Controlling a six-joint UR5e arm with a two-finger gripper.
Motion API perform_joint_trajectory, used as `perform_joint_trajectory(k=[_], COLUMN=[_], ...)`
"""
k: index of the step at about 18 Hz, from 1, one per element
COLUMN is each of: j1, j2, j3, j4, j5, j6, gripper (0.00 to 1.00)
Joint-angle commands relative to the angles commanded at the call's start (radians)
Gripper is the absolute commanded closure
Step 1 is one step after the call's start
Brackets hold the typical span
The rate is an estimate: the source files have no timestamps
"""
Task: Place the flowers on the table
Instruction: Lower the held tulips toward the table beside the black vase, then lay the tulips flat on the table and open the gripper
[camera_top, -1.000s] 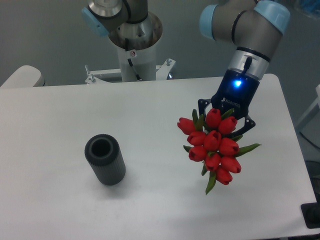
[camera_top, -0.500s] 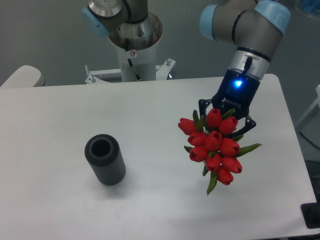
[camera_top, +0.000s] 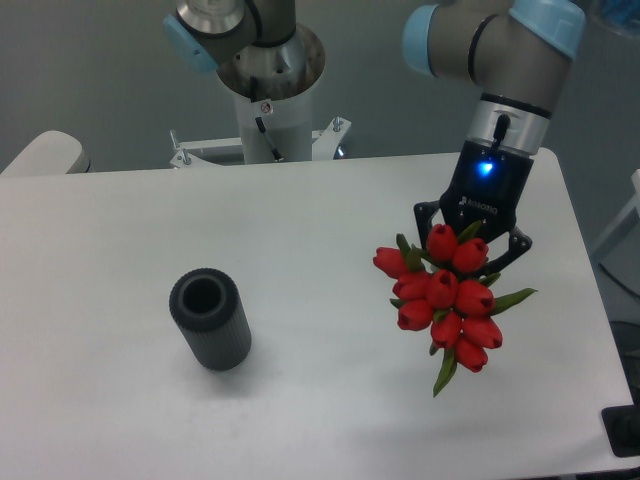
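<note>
My black two-finger gripper (camera_top: 472, 240) clamped on the bunch of red tulips with green leaves (camera_top: 447, 297), over the white matte tabletop (camera_top: 300, 260), dark grey ribbed cylinder (camera_top: 210, 319) well apart

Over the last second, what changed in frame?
The gripper carried the flowers a little right and down in the image, toward the near right part of the table. Most of that shift came in the last half second. The bunch hangs from the gripper as before, blooms toward the camera; nothing was released. The dark ribbed cylinder stayed where it was, upright on the left.
</note>
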Motion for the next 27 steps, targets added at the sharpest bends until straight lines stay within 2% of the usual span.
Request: perform_joint_trajectory(k=[4,8,10,17,23,27], j1=[-0.081,-0.118,-0.164,-0.313,-0.321,-0.316], j2=[-0.005,-0.009,-0.014,-0.109,-0.205,-0.232], j3=[0.003,-0.003,-0.006,-0.038,-0.04,-0.046], j4=[0.002,-0.005,-0.008,-0.005,0.002,0.002], j5=[0.181,0.282,0.365,0.715,0.749,0.749], j6=[0.002,0.028,0.038,0.063,0.066,0.066], gripper=[0.72,0.74,0.76,0.75,0.75,0.73])
